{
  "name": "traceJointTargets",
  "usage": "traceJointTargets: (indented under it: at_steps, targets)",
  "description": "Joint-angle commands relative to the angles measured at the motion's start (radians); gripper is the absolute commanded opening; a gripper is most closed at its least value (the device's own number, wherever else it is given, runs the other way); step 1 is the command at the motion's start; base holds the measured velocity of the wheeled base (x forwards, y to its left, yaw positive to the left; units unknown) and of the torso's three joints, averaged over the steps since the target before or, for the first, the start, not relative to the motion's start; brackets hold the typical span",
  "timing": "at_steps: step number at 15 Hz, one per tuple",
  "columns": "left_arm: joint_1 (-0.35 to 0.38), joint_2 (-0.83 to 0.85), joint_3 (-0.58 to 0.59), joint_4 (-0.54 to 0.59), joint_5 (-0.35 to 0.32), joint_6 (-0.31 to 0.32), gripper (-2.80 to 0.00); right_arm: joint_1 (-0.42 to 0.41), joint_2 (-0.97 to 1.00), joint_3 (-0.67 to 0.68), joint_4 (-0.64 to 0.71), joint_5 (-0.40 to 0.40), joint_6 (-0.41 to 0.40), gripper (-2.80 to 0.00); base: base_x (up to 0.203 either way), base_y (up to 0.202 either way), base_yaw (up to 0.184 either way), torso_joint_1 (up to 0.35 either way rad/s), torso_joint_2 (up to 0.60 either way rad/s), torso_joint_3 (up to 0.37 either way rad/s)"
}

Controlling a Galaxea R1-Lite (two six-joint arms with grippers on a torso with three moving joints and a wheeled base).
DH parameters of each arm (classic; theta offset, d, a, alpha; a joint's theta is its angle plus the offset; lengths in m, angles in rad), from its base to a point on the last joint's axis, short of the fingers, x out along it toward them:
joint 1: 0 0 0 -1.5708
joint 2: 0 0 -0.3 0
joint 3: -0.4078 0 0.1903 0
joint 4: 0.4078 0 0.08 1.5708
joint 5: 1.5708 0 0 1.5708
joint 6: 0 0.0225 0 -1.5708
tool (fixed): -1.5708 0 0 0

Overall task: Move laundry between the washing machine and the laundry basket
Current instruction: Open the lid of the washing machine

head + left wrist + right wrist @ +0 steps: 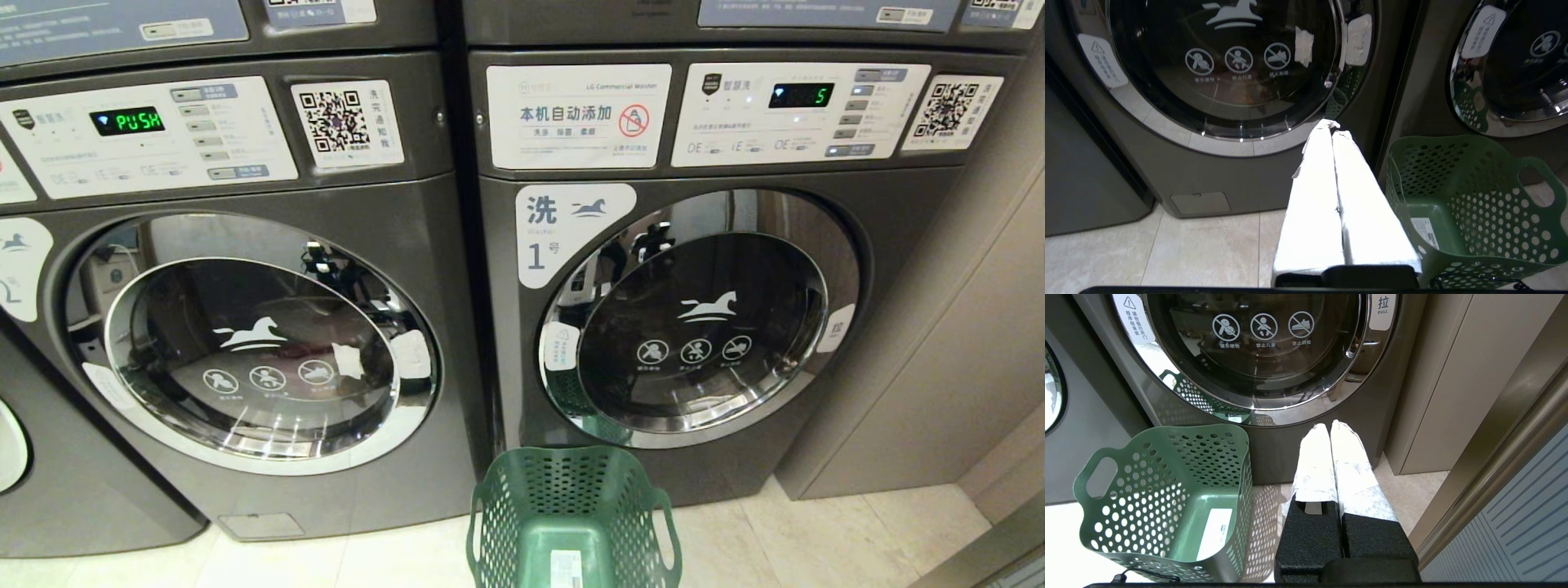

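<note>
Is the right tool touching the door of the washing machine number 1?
Apart. In the right wrist view, the shut right tool hangs low before the washer's front panel, below the door; dark panel separates its tips from the door's chrome ring.

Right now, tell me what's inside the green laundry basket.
The green laundry basket holds no laundry: only its bare floor with a white label stuck on it. The nearest corner, below the picture edges, stays unseen.
</note>
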Motion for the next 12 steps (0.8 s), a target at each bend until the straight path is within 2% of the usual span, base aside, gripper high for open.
traceJointTargets:
  at_steps: [1, 4, 7, 10, 12]
  targets:
    - [0.0, 0.011, -0.11, 0.032, -0.001, -0.003, -2.8, 0.0, 0.001, 0.002, 0.001, -0.002, -0.009, -2.8, 0.0, 0.0, 0.0, 0.0, 0.0, 0.0]
    - [-0.003, 0.125, -0.292, 0.152, -0.017, -0.008, -2.8, 0.0, 0.001, 0.002, 0.001, -0.005, -0.008, -2.8, 0.0, 0.0, 0.0, 0.0, 0.0, 0.0]
    - [-0.014, 0.392, -0.404, 0.176, -0.069, -0.022, -2.8, 0.0, 0.001, 0.002, 0.001, -0.002, -0.011, -2.8, 0.0, 0.0, 0.0, 0.0, 0.0, 0.0]
    - [-0.017, 0.716, -0.497, 0.084, -0.139, -0.056, -2.8, 0.0, 0.001, 0.001, -0.001, 0.003, -0.022, -2.8, 0.0, 0.0, 0.0, 0.0, 0.0, 0.0]
    - [-0.017, 0.93, -0.541, -0.025, -0.207, -0.086, -2.8, 0.0, 0.001, 0.0, -0.001, -0.003, 0.012, -2.8, 0.0, 0.0, 0.0, 0.0, 0.0, 0.0]
